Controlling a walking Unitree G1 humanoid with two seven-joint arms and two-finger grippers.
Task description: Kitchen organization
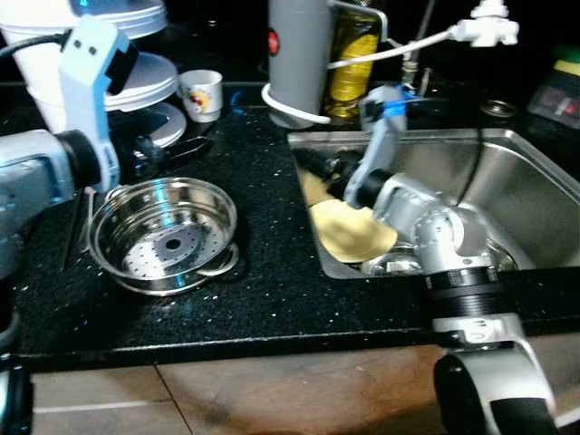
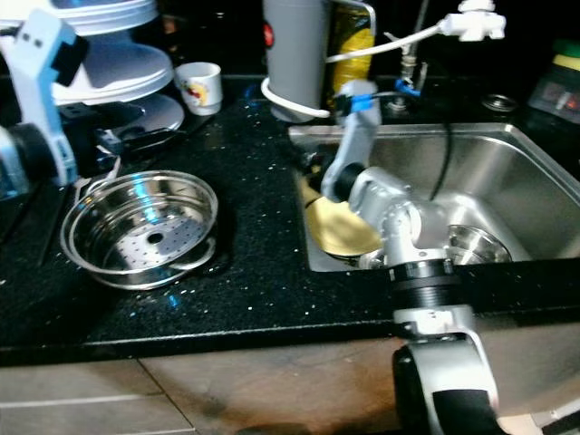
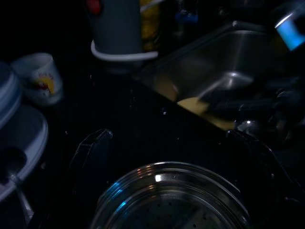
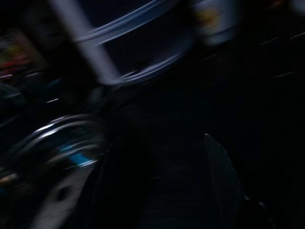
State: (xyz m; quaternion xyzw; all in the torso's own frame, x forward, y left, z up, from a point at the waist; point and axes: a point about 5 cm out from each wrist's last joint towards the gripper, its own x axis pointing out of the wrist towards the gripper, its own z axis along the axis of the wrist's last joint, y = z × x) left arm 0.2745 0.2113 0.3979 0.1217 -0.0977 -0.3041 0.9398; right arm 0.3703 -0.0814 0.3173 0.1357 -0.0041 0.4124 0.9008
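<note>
Steel steamer basket (image 1: 166,234) sits on the black counter (image 1: 272,272), at 9 o'clock from the sink (image 1: 535,172). It looks rigid, light and slick, so best pinched at the rim. Left gripper (image 3: 167,148) hovers above it, fingers spread; right gripper (image 1: 331,172) hovers above the sink's left edge, finger state cannot be told.
</note>
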